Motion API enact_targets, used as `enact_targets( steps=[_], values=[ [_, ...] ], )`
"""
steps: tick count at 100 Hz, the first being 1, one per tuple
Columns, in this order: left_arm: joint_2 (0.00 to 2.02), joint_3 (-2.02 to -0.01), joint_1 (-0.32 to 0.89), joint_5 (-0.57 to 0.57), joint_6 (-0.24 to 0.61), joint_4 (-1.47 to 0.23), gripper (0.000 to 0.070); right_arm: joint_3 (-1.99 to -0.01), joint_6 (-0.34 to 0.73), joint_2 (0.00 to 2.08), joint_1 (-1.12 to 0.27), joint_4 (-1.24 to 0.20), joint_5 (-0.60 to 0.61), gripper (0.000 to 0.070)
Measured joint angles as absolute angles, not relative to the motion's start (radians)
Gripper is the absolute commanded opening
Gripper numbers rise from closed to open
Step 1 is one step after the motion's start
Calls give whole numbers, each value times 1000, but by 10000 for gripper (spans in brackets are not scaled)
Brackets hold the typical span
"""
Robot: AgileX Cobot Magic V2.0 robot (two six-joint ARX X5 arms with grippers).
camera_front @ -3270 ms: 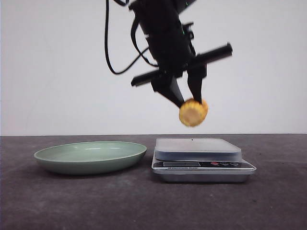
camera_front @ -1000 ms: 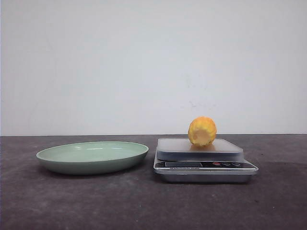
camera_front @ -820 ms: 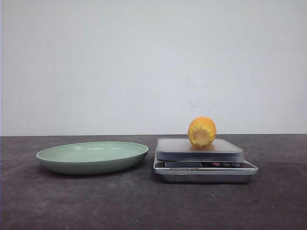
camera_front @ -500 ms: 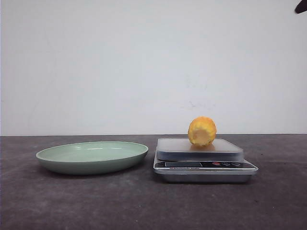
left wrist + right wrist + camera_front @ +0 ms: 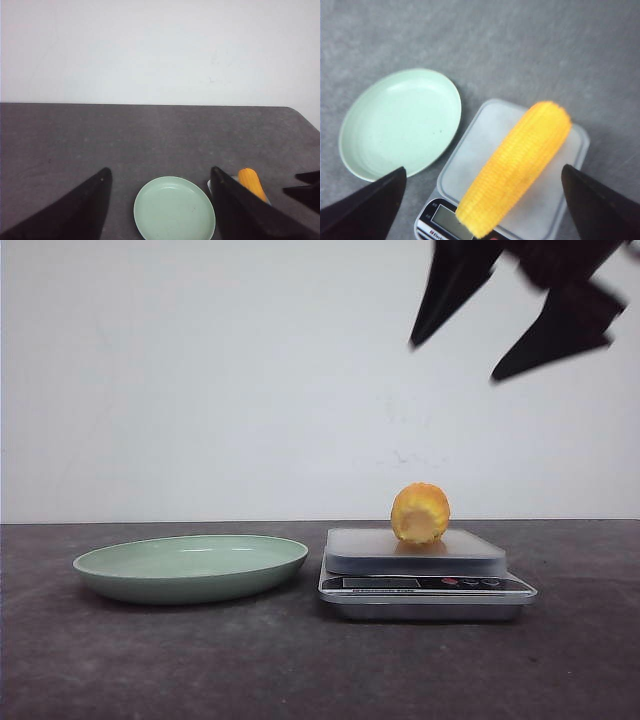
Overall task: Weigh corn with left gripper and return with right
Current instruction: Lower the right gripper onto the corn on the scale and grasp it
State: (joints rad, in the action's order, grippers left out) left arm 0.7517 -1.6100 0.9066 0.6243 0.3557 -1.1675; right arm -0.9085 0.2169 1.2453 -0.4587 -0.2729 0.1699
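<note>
The corn [image 5: 420, 514] lies on its side on the weighing platform of the scale [image 5: 425, 575], towards the platform's right half in the front view, with one cut end facing the camera. From that view only the round end shows, so its length is hidden; the right wrist view shows the corn [image 5: 516, 167] as a longer ribbed cob lying diagonally across the platform, one end hanging over the edge by the display. The readout on the display is too small and blurred to make out in any view. In the left wrist view the corn [image 5: 252, 183] is partly hidden behind one black finger, and the scale under it is almost wholly covered.

The green plate [image 5: 190, 567] sits on the dark table [image 5: 300, 670] just beside the scale, to its left, not touching it.

The right gripper [image 5: 510, 325] hangs high above the scale, up and to the right of the corn, well apart from it. Its two pointed fingers slant down to the left, blurred and cut off by the top edge of the frame, and they are spread wide with nothing between them. The left gripper [image 5: 160, 210] shows only in its own wrist view, where just the finger tips appear, cut off by the frame edge. Its jaws are also spread wide, empty, with the plate seen far below between them.
</note>
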Motion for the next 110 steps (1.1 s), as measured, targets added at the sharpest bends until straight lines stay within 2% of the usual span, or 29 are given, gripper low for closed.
enact_targets(
  steps=[22, 54, 63, 76, 85, 86, 88, 110],
  values=[
    [752, -1610, 907, 624, 355, -1181, 348, -908, 262, 1421, -468, -211, 134, 628],
    [752, -1610, 907, 625, 356, -1222, 348, -914, 315, 1531, -471, -176, 109, 599],
    [752, -1610, 907, 624, 356, -1229, 348, -914, 332, 1546, -476, -176, 109, 470],
    [752, -1610, 907, 625, 355, -1230, 348, -914, 349, 1555, -493, -178, 104, 342],
    [752, -1610, 907, 629, 355, -1231, 348, -914, 365, 1555, -508, -176, 96, 92],
    [752, -1610, 907, 629, 355, -1230, 348, -914, 366, 1555, -510, -175, 93, 42],
    [752, -1610, 907, 630, 355, -1230, 348, -914, 369, 1555, -513, -175, 86, 0],
    [752, -1610, 907, 630, 354, -1230, 348, -915, 375, 1546, -556, -177, -21, 0]
  ],
)
